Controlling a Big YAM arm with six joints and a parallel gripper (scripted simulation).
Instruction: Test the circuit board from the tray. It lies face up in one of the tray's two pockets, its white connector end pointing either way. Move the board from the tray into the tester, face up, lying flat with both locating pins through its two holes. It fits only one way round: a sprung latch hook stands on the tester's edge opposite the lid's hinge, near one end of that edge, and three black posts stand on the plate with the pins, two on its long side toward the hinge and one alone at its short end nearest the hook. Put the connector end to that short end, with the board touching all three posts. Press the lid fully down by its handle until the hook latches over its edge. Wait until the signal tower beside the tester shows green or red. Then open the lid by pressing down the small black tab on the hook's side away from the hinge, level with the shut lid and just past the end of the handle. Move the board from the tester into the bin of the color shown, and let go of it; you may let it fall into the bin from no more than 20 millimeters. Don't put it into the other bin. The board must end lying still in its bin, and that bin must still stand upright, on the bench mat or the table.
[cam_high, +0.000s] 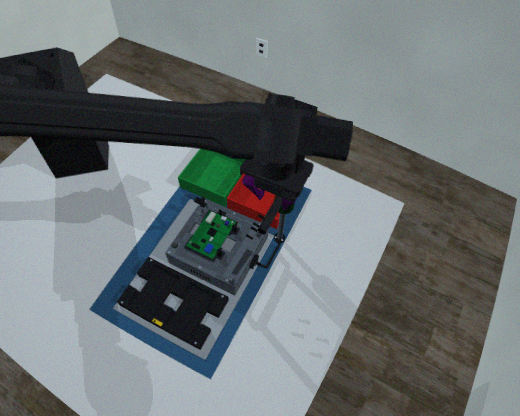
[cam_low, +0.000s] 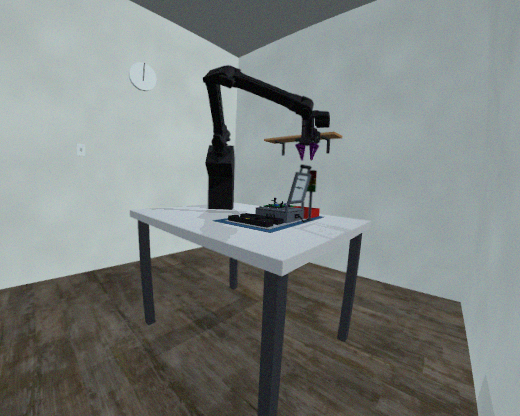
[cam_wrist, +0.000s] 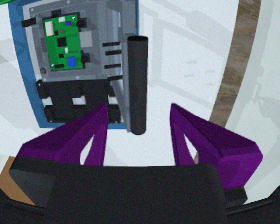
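We see the gripper (cam_low: 307, 151) hanging high above the table (cam_low: 280, 252), only a little above the open lid's handle. Its purple fingers stand partly spread with nothing between them. In the wrist view the lid's black handle (cam_wrist: 136, 83) runs between the two fingers, but a little below them, not touching.

The board (cam_high: 212, 234) lies face up on the tester (cam_high: 200, 265), inside the grey plate area. We cannot tell whether the pins pass through its holes or whether it touches the posts. The lid (cam_low: 299, 188) stands open, tilted up on the tester's right side in the exterior view, with the signal tower (cam_low: 313, 181) just beside it. In the top view the gripper's body hides most of the tower.

The black tray (cam_high: 170, 302) sits on the near end of the blue mat (cam_high: 107, 295), just beside the tester, and both its pockets show pale bottoms with no board in them. At the far end of the mat the green bin (cam_high: 210, 172) and the red bin (cam_high: 247, 200) stand side by side, touching, both upright. The gripper hangs roughly over the red bin's right part and the tower.

The arm (cam_high: 150, 122) reaches in from the left of the top view, its base (cam_low: 220, 180) standing on the far corner of the table.
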